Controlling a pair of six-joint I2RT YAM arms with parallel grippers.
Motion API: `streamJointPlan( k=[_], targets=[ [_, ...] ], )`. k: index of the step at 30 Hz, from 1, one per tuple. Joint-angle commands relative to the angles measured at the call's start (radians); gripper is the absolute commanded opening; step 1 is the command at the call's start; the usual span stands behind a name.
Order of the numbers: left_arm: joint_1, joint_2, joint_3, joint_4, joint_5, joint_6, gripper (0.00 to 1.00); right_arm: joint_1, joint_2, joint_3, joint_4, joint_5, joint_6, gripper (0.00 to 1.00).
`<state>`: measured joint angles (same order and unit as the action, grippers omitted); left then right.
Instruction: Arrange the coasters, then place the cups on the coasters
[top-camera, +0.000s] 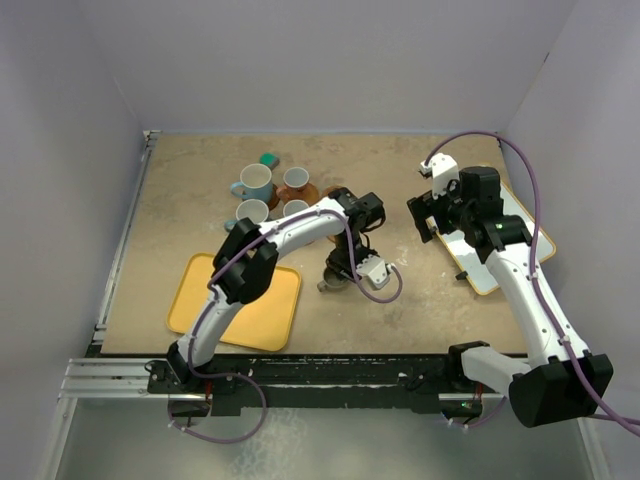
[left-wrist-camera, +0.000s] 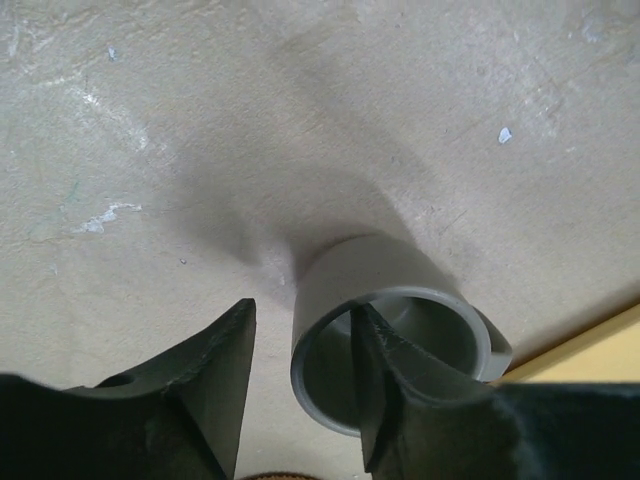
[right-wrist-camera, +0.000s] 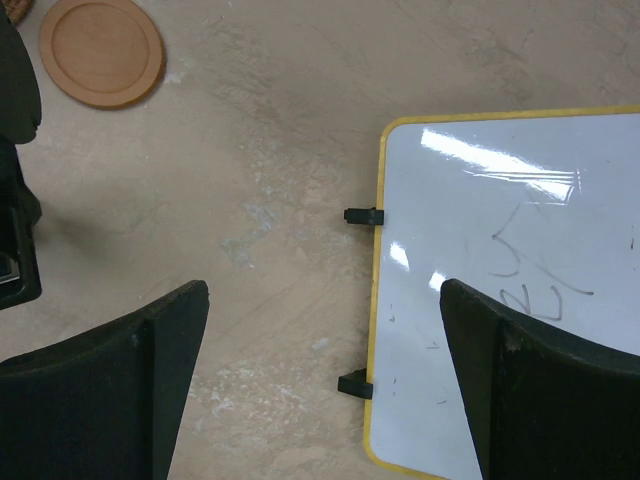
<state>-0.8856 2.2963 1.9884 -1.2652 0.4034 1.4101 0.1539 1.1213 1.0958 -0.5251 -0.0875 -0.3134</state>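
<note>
Now, small grey cup (left-wrist-camera: 350, 280) upright on the table (top-camera: 420, 300), near the middle, just right of the yellow tray (top-camera: 262, 312). Left gripper (left-wrist-camera: 305, 310) a bit open, one finger inside, one outside, loose. Right gripper (right-wrist-camera: 322, 290) wide open, empty.

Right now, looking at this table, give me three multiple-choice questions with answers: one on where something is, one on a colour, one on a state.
1. Where does the grey cup at the left gripper stand?
A. on the bare table
B. on a yellow tray
C. on a coaster

2. What colour rims the whiteboard?
A. red
B. yellow
C. black

3. How is the right gripper?
A. shut on a coaster
B. shut on a cup
C. open and empty

Answers:
1. A, the cup's base meets plain tabletop.
2. B, a yellow edge frames the board.
3. C, it gapes wide with nothing inside.
</note>
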Motion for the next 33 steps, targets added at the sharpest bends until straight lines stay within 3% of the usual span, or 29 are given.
streamJointPlan(
  k=[1,3,11,18,25,29,33],
  targets=[
    [-0.007,-0.073,-0.023,0.046,0.03,-0.048,0.46,-0.006,0.003,0.029,0.026,0.017,0.013,1.0],
    [-0.007,-0.143,-0.087,0.093,0.029,-0.066,0.53,-0.007,0.003,0.029,0.027,0.02,0.015,1.0],
    [0.042,-0.385,-0.269,0.239,0.034,-0.123,0.63,-0.018,0.0,0.022,0.037,0.006,0.031,1.0],
    [0.265,-0.613,-0.438,0.362,0.234,-0.2,0.66,-0.016,0.016,0.031,0.011,-0.162,0.062,0.95],
    [0.524,-0.895,-0.785,0.767,0.253,-0.521,0.68,0.081,0.05,0.001,0.046,-0.253,0.092,0.93],
    [0.639,-0.983,-0.887,0.919,0.193,-0.712,0.69,0.23,0.135,0.014,0.028,-0.211,0.062,0.93],
    [0.712,-1.05,-0.92,1.015,0.046,-0.902,0.7,0.335,0.252,0.032,0.02,-0.214,0.062,0.91]
  ],
)
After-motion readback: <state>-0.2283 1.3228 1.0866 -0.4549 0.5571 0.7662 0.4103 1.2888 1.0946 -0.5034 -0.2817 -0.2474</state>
